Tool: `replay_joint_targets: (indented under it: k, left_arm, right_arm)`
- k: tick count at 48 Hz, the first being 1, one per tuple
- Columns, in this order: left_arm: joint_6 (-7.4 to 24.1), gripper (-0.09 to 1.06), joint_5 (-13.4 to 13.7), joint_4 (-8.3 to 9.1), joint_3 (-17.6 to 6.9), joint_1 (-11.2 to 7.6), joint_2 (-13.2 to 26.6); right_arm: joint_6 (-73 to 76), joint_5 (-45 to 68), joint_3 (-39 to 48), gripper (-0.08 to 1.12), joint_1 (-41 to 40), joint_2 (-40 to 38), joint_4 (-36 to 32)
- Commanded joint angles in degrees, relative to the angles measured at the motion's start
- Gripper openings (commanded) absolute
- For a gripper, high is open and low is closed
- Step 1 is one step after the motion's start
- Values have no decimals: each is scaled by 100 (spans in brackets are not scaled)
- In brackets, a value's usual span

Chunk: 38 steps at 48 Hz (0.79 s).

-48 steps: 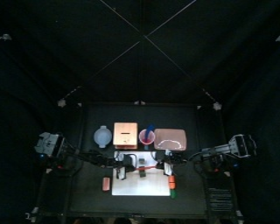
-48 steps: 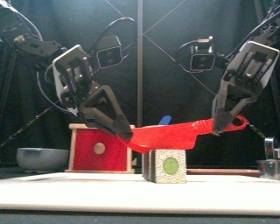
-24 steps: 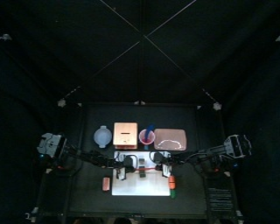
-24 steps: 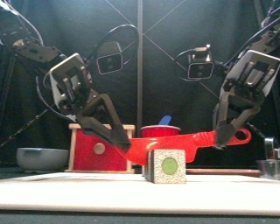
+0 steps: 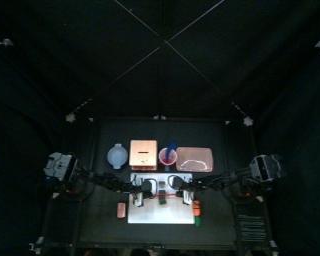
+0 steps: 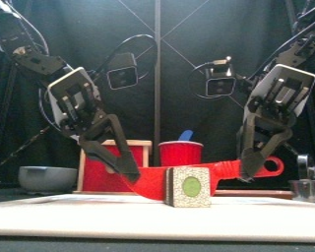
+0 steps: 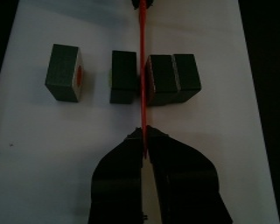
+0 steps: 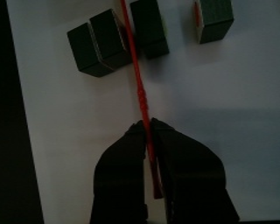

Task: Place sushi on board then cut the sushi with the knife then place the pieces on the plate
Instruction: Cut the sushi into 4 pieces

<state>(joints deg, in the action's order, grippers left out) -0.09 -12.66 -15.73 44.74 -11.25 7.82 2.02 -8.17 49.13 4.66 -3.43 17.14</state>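
A: Starting nearest: how far along, going by the white cutting board (image 6: 68, 211)?

B: Past the first step, plainly. Can make out the sushi roll (image 7: 122, 76) lying on that board, already broken into dark green blocks: one off alone, one near it, then two pressed side by side (cannot tell whether joined or merely touching).

A: Mid-cut, then?

B: Looks that way. Finds the red knife (image 6: 230, 171) laid across the row, in the gap between the second block and the pair, partway down the blocks' height. Probably leaves one more cut at most, then all of the carrying.

A: And the grippers?

B: Both clamped on that knife, one at each end. Shows the left gripper (image 7: 143, 133) with jaws pinched tight on the red strip, no gap worth naming. Same for the right gripper (image 8: 145, 127) at the opposite end. Holding nothing else, touching no block.

A: Anything farther back?

B: Behind the board, a red cup (image 6: 181, 153) with the blue knife (image 6: 185, 136) standing in it, beside a pale wooden box (image 6: 101, 162). In that same back row, the pink tray (image 5: 194, 158), close behind the board, with no block visible on it, judging from above. Leaves the plating wholly undone.
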Motion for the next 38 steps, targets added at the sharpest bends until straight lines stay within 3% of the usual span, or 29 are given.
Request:
replay_joint_targets:
  k: [1,25,38]
  left_arm:
    - [-9,41,18,0,-97,-70,-79]
    - [44,41,18,18,-220,-79,-237]
    - [44,41,18,167,-229,-62,-554]
  right_arm:
    - [35,-9,-62,33,-18,-97,53]
    - [26,-132,-9,33,9,-571,53]
    - [26,-132,-9,33,0,-870,-9]
